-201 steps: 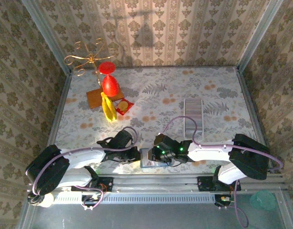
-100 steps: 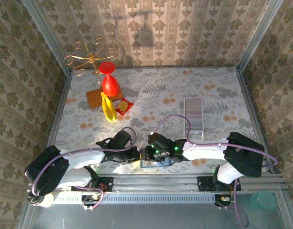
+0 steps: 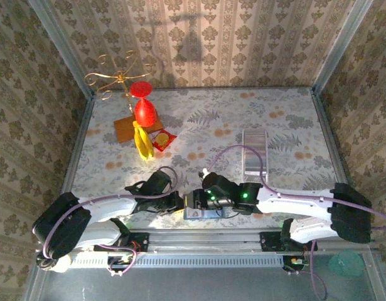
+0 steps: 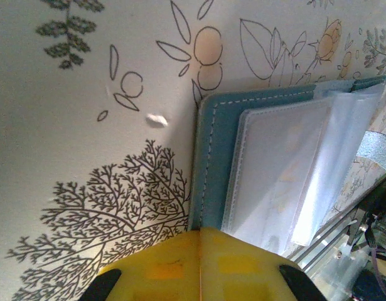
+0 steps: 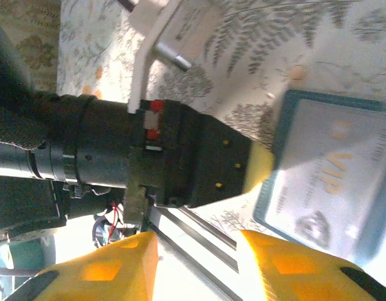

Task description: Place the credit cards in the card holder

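Note:
The card holder (image 3: 197, 207) lies open and flat at the table's near edge, dark teal with clear sleeves (image 4: 287, 169). A pale card printed "VIP" (image 5: 331, 188) lies on its open face. My left gripper (image 4: 200, 232) is shut, its yellow tips touching the holder's teal edge (image 4: 213, 157); whether that edge is pinched I cannot tell. It reaches in from the left (image 3: 176, 202). My right gripper (image 5: 199, 263) is open with nothing between its fingers, hovering above the holder's left end.
A pale rectangular tray (image 3: 254, 152) lies at mid-right. At the back left stand a red goblet (image 3: 143, 103), a banana (image 3: 142, 142), a brown board (image 3: 127, 128), a red packet (image 3: 163, 139) and a gold wire stand (image 3: 114, 78). A metal rail (image 3: 205, 236) borders the near edge.
The right gripper's jaws have spread wider while rising off the holder. The right arm's rear links swung out to the right. The left arm has barely moved.

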Controlling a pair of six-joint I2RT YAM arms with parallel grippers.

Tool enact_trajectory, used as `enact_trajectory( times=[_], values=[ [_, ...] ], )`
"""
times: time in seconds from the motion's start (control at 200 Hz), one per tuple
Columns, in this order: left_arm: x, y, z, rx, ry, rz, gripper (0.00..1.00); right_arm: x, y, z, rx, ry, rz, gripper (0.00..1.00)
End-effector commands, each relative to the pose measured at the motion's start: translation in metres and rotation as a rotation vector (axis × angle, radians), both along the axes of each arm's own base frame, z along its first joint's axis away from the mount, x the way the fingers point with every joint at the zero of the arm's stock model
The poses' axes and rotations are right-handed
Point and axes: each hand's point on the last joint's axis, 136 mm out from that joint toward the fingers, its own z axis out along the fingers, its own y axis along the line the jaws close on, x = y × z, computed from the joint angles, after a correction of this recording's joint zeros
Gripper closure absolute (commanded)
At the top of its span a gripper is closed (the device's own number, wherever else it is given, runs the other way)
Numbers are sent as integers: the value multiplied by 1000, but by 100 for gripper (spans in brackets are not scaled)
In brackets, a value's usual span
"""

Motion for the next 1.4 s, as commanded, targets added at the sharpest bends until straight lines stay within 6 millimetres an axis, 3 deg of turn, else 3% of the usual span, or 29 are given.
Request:
enact_trajectory(
  times=[0.0,0.065,0.265,0.75,0.77,1.015,1.395],
  values=[
    [-1,14,-16,74,20,34,93,-7,-55,-44,-234,68,-111,60],
    [-1,14,-16,73,20,33,92,-13,-65,-58,-279,113,-124,58],
    [-1,14,-15,70,20,30,93,-20,-72,-84,-346,176,-133,54],
    [-2,15,-14,71,17,26,93,-13,-80,-93,-412,171,-196,51],
    [-2,14,-13,70,17,25,93,-14,-82,-100,-436,182,-195,51],
    [-3,15,-14,70,20,23,93,-14,-72,-108,-439,204,-171,47],
    [-4,15,-13,68,18,18,93,-1,-31,-91,-289,155,-122,43]
  ],
)
